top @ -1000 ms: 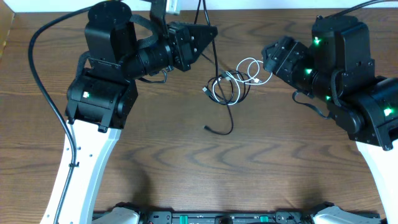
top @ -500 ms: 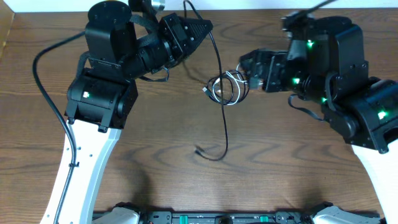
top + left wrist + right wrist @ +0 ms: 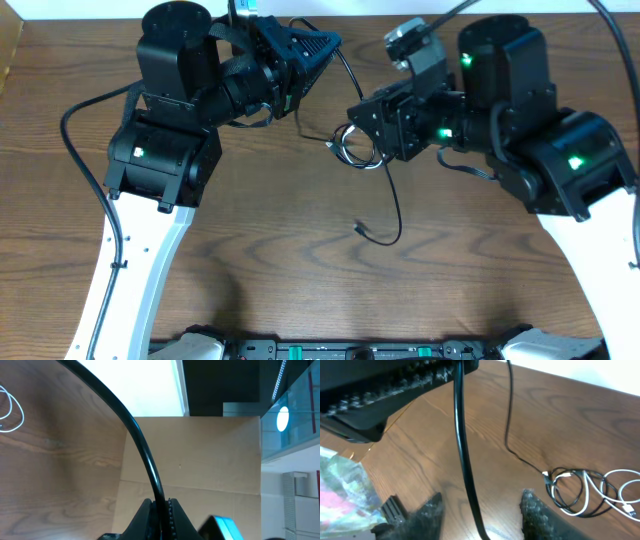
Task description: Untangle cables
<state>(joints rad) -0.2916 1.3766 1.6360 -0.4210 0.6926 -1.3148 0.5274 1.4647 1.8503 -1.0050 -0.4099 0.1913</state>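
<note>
One black cable (image 3: pixel 136 435), clenched in your left fingers (image 3: pixel 170 512), rose from the coil (image 3: pixel 360 148) at mid-desk as your right fingers (image 3: pixel 534 510), still apart, swung in around it, likely to strip it free.

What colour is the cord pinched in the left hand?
The cord is black, clearest in the left wrist view.

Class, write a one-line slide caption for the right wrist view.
The right gripper, fingers open, straddles a black cable; a coil of black and white cables lies on the wooden table.
</note>
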